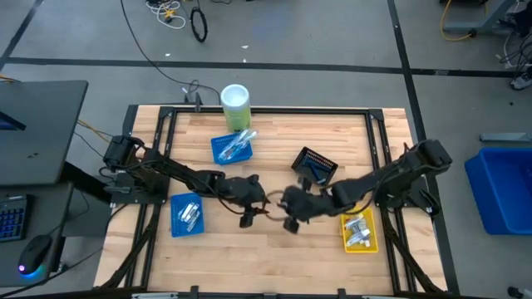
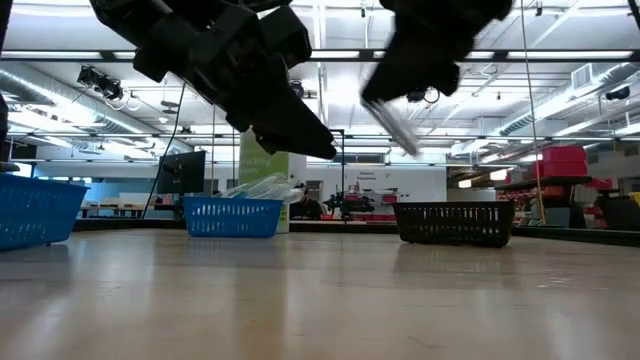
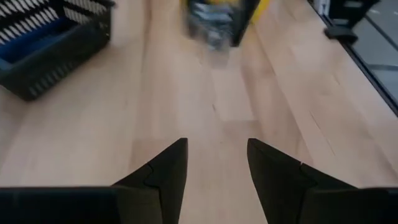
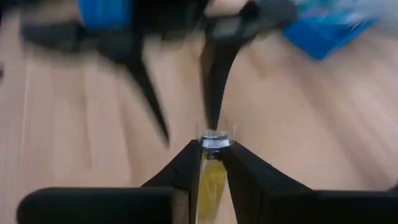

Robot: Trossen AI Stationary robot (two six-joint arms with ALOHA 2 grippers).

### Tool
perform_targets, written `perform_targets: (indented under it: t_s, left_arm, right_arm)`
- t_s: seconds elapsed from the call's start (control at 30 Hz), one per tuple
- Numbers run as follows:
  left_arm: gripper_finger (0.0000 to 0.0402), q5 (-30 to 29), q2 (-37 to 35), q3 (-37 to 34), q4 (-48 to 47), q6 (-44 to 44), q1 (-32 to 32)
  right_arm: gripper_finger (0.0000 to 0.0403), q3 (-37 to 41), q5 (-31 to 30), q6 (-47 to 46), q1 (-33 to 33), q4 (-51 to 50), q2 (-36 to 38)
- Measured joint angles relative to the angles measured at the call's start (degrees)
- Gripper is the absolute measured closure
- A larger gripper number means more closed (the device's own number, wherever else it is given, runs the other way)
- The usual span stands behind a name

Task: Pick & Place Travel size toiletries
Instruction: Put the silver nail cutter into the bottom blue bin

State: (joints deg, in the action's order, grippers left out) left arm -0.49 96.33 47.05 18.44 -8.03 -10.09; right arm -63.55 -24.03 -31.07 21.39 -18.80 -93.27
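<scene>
Toiletry vial (image 4: 212, 177), long axis pointing ahead along the right fingers (image 4: 214, 163) pinching it; left fingers (image 3: 214, 171) apart.

No legible text, labels or nos. anywhere; far wall signs too blurred.

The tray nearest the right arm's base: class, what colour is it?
Yellow. The tray holding small toiletries shows best in the high view.

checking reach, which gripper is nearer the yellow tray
Right. The right gripper hangs somewhat closer to the yellow tray, still well short of it; the left gripper sits farther off, toward the table's middle.
</scene>
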Motion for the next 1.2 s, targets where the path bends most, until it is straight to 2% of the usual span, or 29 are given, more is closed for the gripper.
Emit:
perform_targets:
  t_s: [0.17, 0.3, 0.53, 0.77, 0.9, 1.07, 1.2]
  left_arm:
    - [0.0226, -2.07, 0.00, -0.02, 5.10, 0.96, -0.17]
    - [0.0226, -2.47, 0.07, -0.09, 9.01, 0.82, -0.01]
    - [0.0226, -6.20, 0.07, -0.07, 9.43, 0.56, 0.07]
    - [0.0225, -9.24, 0.07, 0.00, 8.68, -6.96, 0.32]
    - [0.0225, -8.91, 0.07, 0.00, 10.20, -12.51, 1.12]
    - [0.0225, -6.22, 0.07, -0.02, 12.42, -9.36, 1.33]
    - [0.0226, -6.53, 0.07, 0.00, 12.78, -7.15, 1.27]
  right_arm:
    - [0.0327, 0.00, -1.48, 0.06, -3.86, 5.90, 0.60]
    - [0.0327, 0.05, -1.35, 3.90, -5.22, 8.91, 0.06]
    - [0.0331, 0.09, -1.44, 6.07, -6.10, 11.53, 0.06]
    - [0.0330, 0.09, -1.25, 6.07, -4.92, 11.94, 0.06]
    - [0.0330, 0.09, -1.68, 6.13, -4.77, 12.30, 0.06]
    - [0.0330, 0.09, -1.26, 8.18, -5.04, 12.91, 0.13]
    - [0.0330, 0.09, -0.72, 8.93, -5.25, 13.06, 0.13]
